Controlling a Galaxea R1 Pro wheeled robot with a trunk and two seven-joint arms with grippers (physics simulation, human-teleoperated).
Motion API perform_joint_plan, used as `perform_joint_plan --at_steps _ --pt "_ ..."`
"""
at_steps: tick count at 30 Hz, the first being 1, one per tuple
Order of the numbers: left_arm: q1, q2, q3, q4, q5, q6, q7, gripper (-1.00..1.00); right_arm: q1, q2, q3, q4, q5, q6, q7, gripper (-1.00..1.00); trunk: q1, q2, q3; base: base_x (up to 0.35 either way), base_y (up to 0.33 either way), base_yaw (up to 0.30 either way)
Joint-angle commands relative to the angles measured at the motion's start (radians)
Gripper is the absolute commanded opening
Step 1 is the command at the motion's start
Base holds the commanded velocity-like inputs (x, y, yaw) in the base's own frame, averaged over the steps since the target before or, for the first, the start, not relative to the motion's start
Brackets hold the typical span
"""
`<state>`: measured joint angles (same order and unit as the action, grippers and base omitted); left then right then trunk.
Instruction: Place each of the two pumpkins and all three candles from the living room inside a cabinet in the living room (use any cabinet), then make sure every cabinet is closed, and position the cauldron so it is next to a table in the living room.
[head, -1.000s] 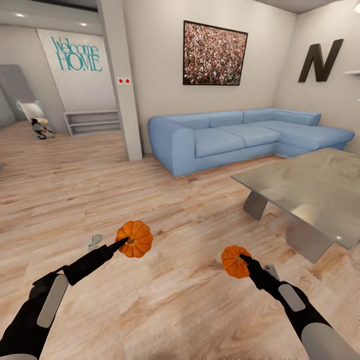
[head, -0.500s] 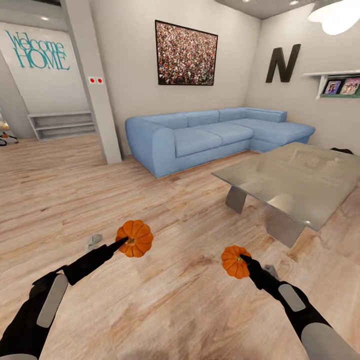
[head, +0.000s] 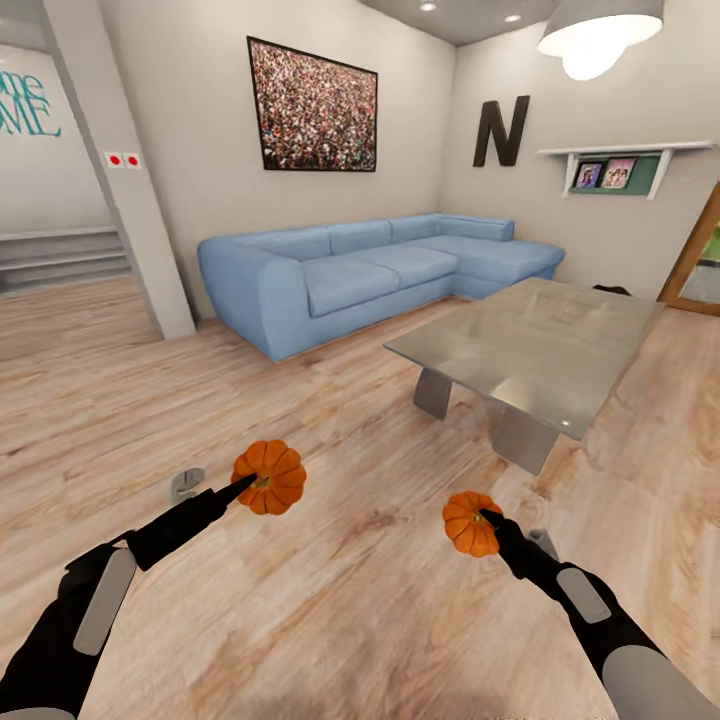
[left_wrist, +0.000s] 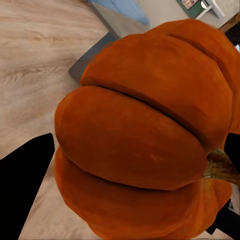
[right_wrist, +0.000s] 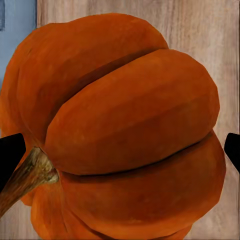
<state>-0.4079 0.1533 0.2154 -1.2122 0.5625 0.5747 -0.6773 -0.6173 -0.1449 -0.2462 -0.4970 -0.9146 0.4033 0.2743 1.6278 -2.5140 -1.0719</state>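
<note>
Each claw was clamped on a pumpkin: left claw (head: 243, 487) on pumpkin (head: 270, 477), right claw (head: 487, 519) on pumpkin (head: 469, 523), above the floor (head: 350, 580). The table (head: 530, 345) stood ahead-right; carrying should have been steady, firmly gripped.

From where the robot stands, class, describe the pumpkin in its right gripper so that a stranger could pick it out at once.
Start at the glass coffee table before the blue sofa. Nearer the robot, above the plank floor, the right gripper holds the right pumpkin. It looks smaller than the left pumpkin and hangs closer to the table.
</note>
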Motion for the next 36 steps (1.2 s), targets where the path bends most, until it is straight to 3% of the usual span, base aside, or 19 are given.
perform_joint_plan --at_steps 1,36 --pt "0.0 0.0 0.001 0.0 0.005 0.007 0.001 -1.0 -0.001 0.001 -0.005 0.0 -0.004 0.008 0.0 -1.0 0.0 0.0 -0.001 0.028 0.065 -0.292" --pt "0.0 0.0 0.001 0.001 0.006 0.007 0.001 -1.0 -0.001 0.001 -0.005 0.0 -0.006 0.008 0.0 -1.0 0.0 0.0 0.014 0.002 0.138 -0.291"
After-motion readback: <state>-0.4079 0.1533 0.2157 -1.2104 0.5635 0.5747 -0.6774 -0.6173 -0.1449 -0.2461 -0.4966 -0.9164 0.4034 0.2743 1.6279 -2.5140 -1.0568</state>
